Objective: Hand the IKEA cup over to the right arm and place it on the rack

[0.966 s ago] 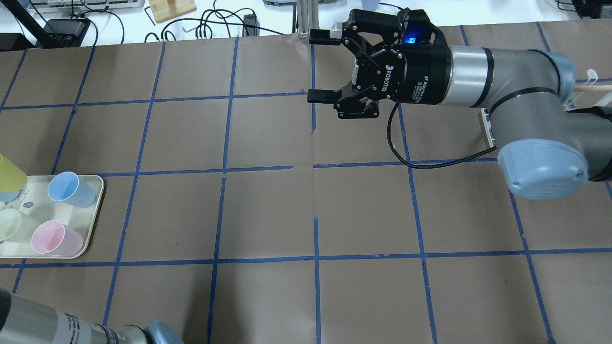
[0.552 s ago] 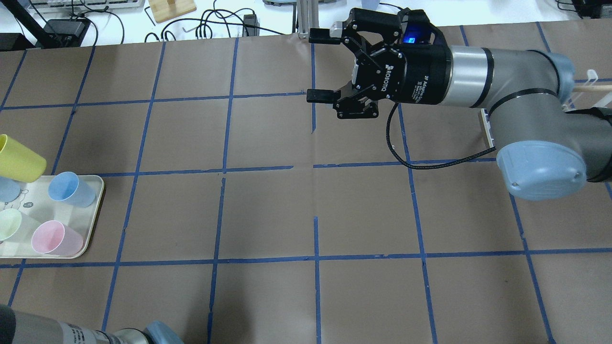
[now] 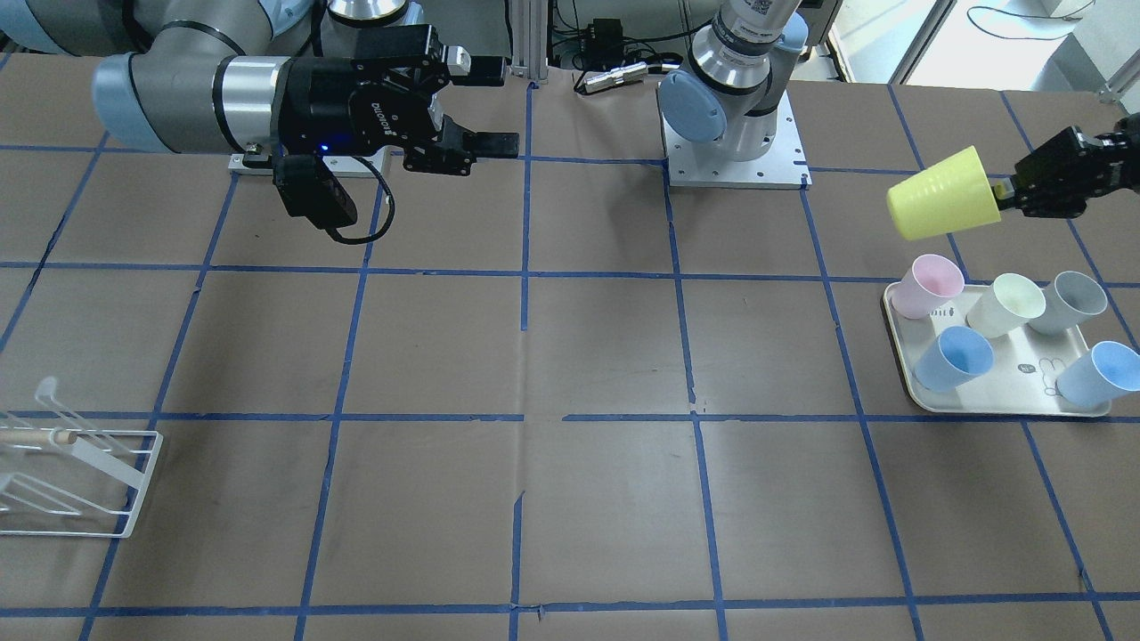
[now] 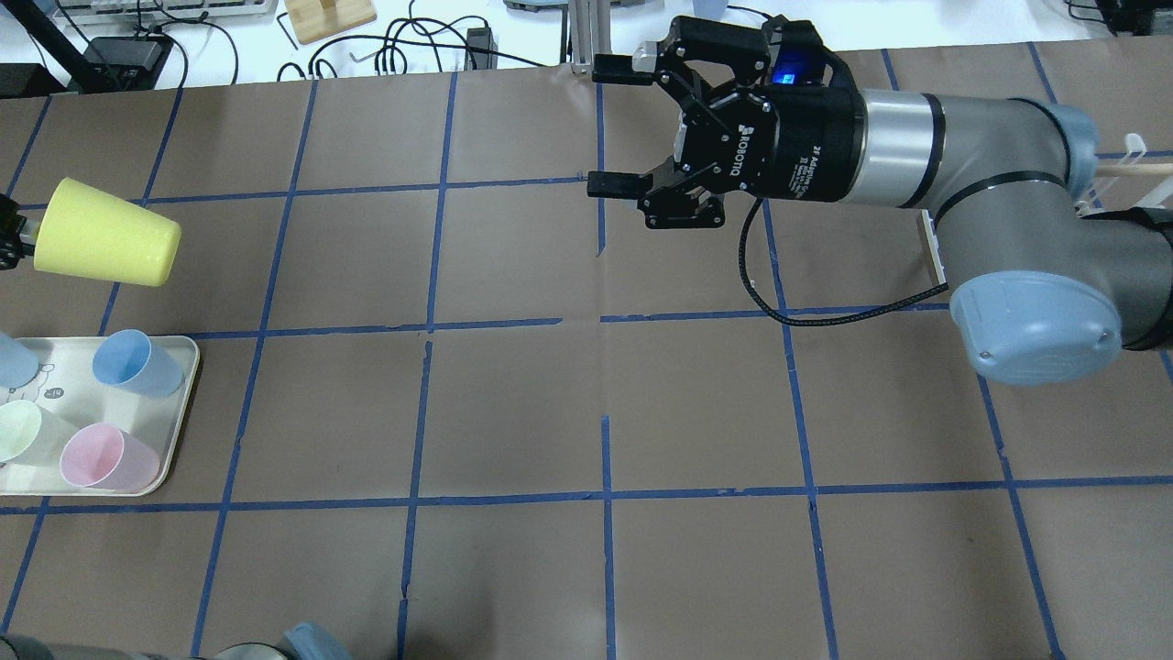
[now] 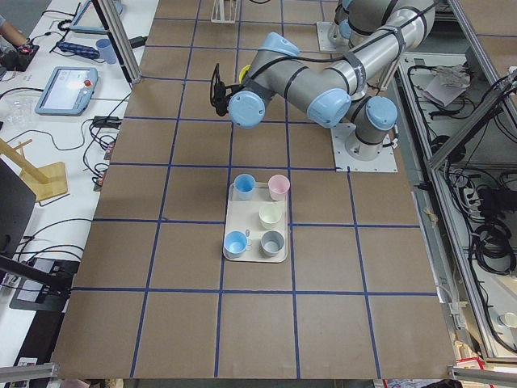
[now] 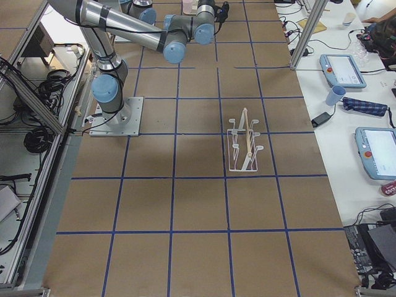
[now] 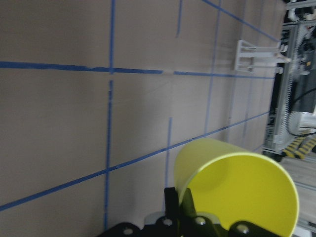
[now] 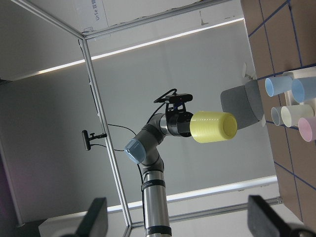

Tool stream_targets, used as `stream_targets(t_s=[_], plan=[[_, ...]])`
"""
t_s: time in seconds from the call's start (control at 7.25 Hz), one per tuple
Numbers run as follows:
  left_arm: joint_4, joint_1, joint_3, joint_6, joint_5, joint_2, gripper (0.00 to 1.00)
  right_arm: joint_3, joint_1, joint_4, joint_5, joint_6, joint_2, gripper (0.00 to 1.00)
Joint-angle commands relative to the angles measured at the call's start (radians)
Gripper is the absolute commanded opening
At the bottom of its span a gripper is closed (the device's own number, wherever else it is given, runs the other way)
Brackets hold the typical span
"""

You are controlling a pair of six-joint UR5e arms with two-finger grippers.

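Cup: the IKEA cup (image 4: 105,244) is being held on its side in the air at about 9 o'clock of the overhead view, beyond the tray and well apart from the rack.
Left gripper: the left gripper (image 3: 1011,189) is being kept pinched on the cup's rim, one finger inside the mouth, with the base being pointed toward the table's middle.
Right gripper: the right gripper (image 4: 609,126) is being held wide and empty near 1 o'clock, well apart from the cup.
Rack: the rack (image 6: 246,143) is standing at 3 o'clock, with nothing being carried on its prongs.
Tray: in the tray (image 3: 997,402), at 8 o'clock, five upright cups are being kept: the pink cup (image 3: 928,285), the cream cup (image 3: 1006,304), the grey cup (image 3: 1073,301) and two blue cups (image 3: 953,359). All appear to be empty, though the blue cup at the overhead view's edge is cut off.
Risk, pinch: only one wall of the rim is being gripped, so the cup could be swung or dropped during travel.
Risk, handover: the smooth, tapered body could be squeezed out of the right jaws if they are being closed off-centre.
Risk, timing: the cup would be lost if it is being let go before the right grip is firm.
Risk, contact: the two grippers could be knocked together while they are being brought close.
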Motion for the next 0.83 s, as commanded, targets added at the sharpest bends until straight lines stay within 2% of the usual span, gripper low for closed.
stream_targets(t_s=[0.0, 0.41, 0.69], plan=[[-0.171, -0.123, -0.027, -0.048, -0.223, 0.056, 0.00, 0.000, 0.000, -0.001, -0.002, 0.001, -0.001, 1.00], [-0.247, -0.218, -0.077, -0.056, -0.418, 0.115, 0.00, 0.000, 0.006, 0.000, -0.007, 0.001, -0.003, 1.00], [-0.241, -0.348, -0.125, -0.079, -0.571, 0.142, 0.00, -0.004, 0.011, 0.000, -0.004, 0.010, -0.004, 1.00]])
